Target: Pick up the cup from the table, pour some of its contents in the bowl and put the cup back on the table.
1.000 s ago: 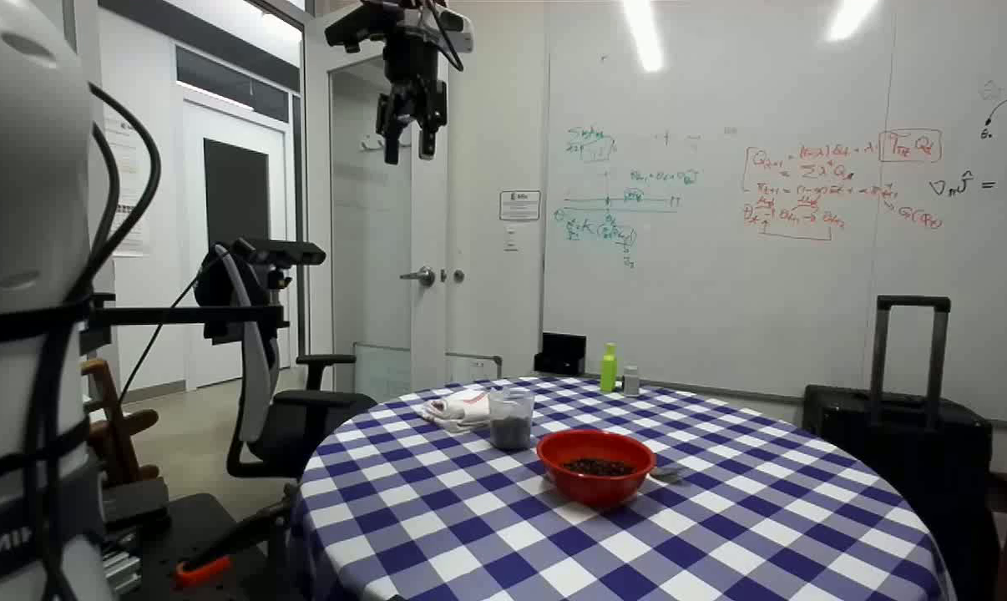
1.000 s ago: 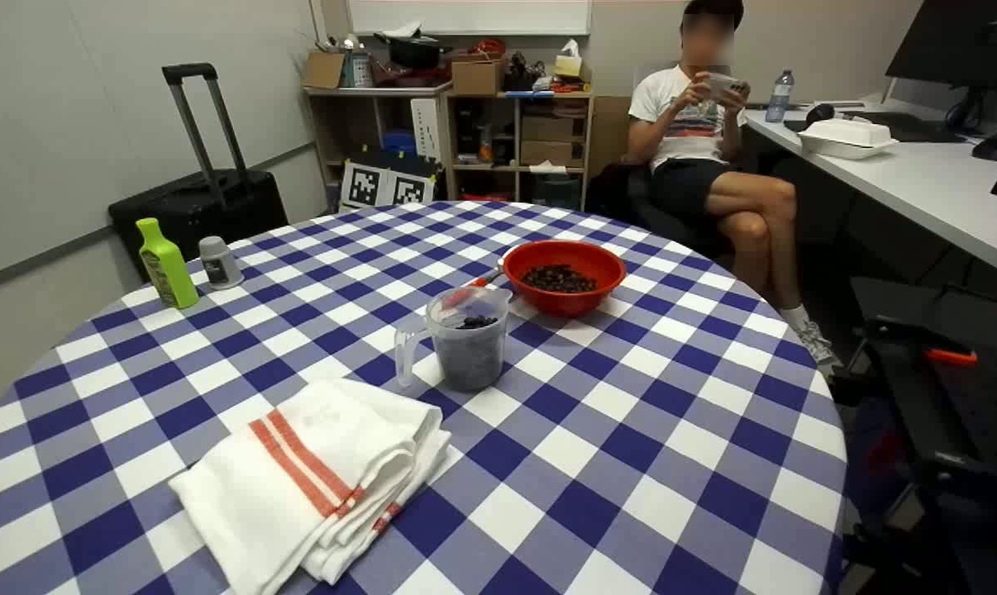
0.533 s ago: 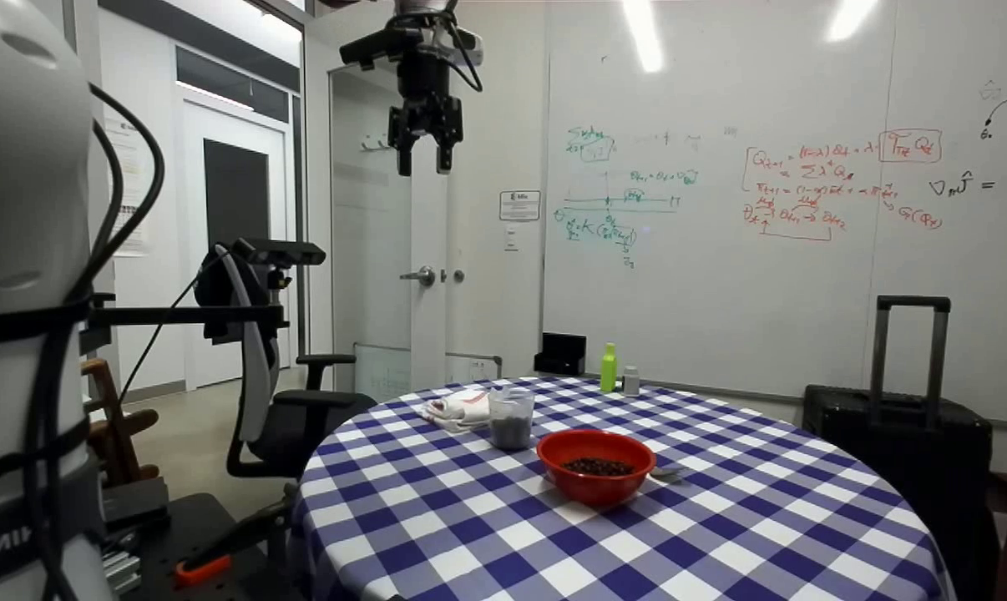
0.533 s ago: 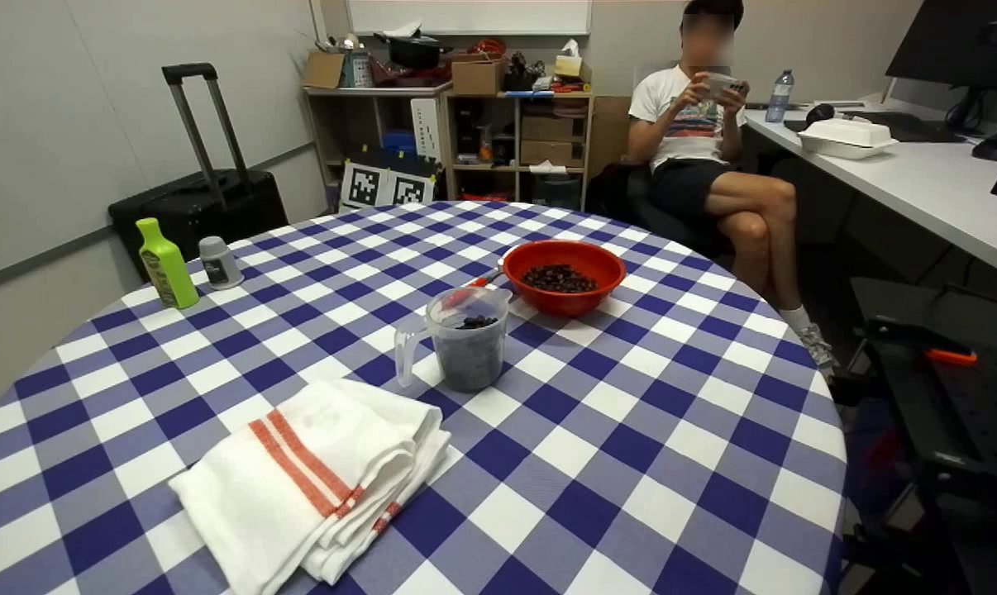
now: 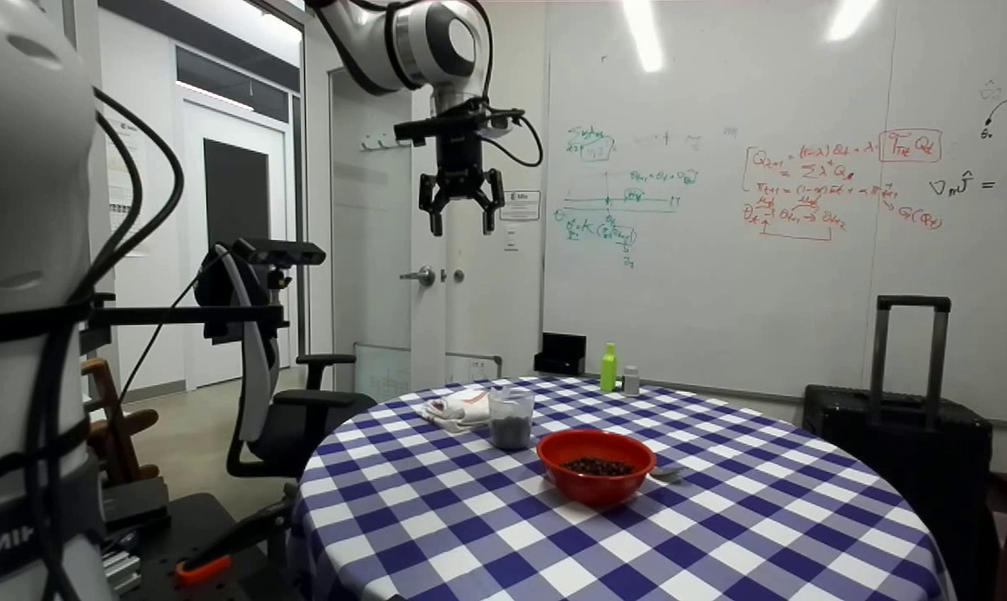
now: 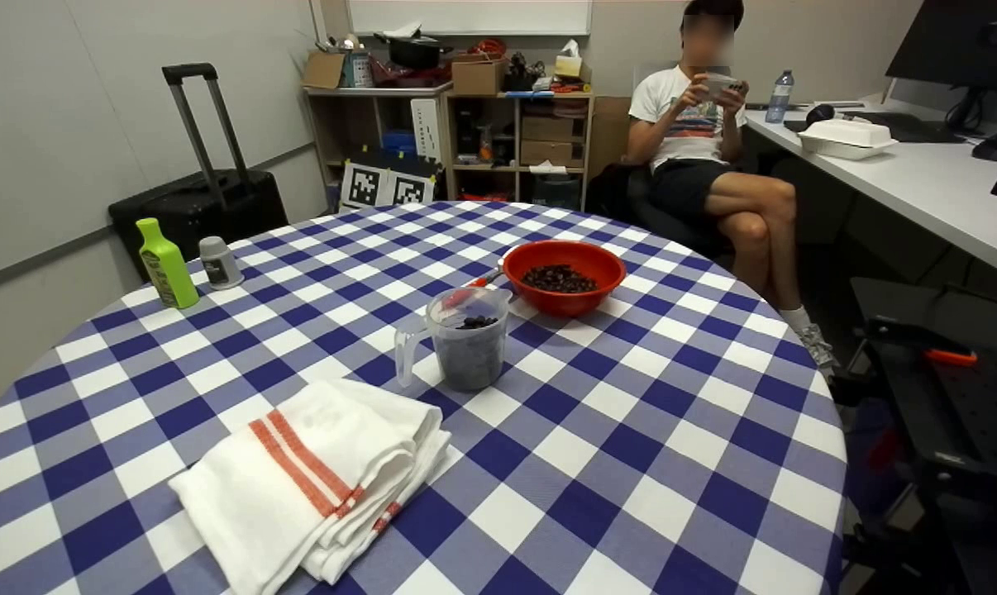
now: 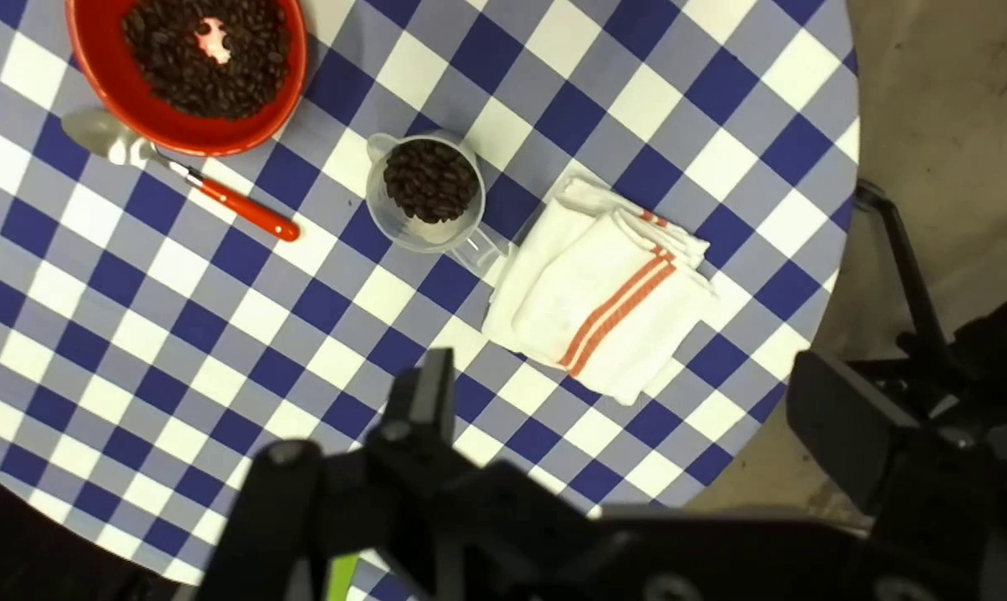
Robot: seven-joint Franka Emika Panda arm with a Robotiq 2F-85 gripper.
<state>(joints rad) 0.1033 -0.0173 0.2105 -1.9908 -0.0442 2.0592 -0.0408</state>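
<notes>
A clear plastic cup (image 5: pixel 510 424) with a handle stands upright on the checked table. It also shows in an exterior view (image 6: pixel 468 364) and in the wrist view (image 7: pixel 424 234), part filled with dark beans (image 7: pixel 431 179). Its handle points toward the folded towel. A red bowl (image 5: pixel 595 486), also in an exterior view (image 6: pixel 566 306) and the wrist view (image 7: pixel 194 140), stands beside the cup with dark beans in it. My gripper (image 5: pixel 462 229) is open and empty, pointing down high above the table. In the wrist view its spread fingers (image 7: pixel 624 367) frame the towel's side.
A folded white towel (image 6: pixel 317 471) with red stripes lies by the cup's handle. A spoon (image 7: pixel 228 198) with a red handle lies near the bowl. A green bottle (image 6: pixel 168 268) and a grey shaker (image 6: pixel 220 264) stand farther off. A person (image 6: pixel 689 124) sits beyond the table.
In an exterior view my gripper has moved down and to the right, and its fingers now show wider apart as the wrist has turned. The cup, bowl and towel have not moved.
</notes>
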